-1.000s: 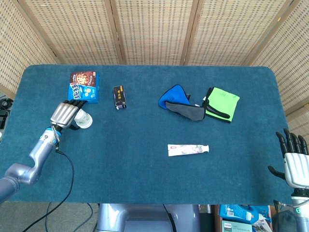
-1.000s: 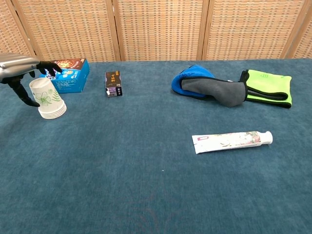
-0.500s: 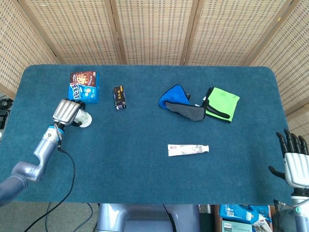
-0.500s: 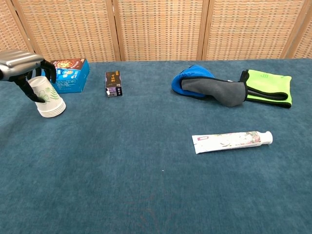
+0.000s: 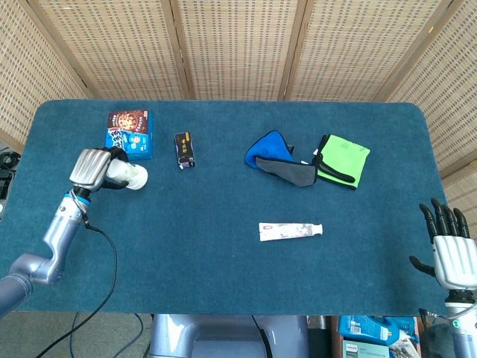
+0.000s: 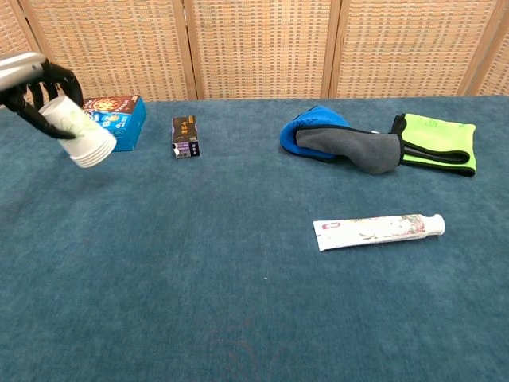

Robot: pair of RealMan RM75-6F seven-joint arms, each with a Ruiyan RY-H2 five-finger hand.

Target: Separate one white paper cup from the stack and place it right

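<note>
— What lies nearest on the table (image 6: 159, 302)?
— A toothpaste tube (image 6: 378, 230) on the blue cloth. Off the near right edge, the right hand (image 5: 452, 250) hovers with fingers spread, holding nothing.
— And the cups?
— The left hand (image 6: 32, 89) grips the stack of white paper cups (image 6: 78, 134), tilted and raised off the table, beside the blue snack box (image 6: 115, 121).
— Farther back?
— A small dark box (image 6: 184, 137), then a blue-grey cloth (image 6: 342, 143) and a green cloth (image 6: 437, 142).
</note>
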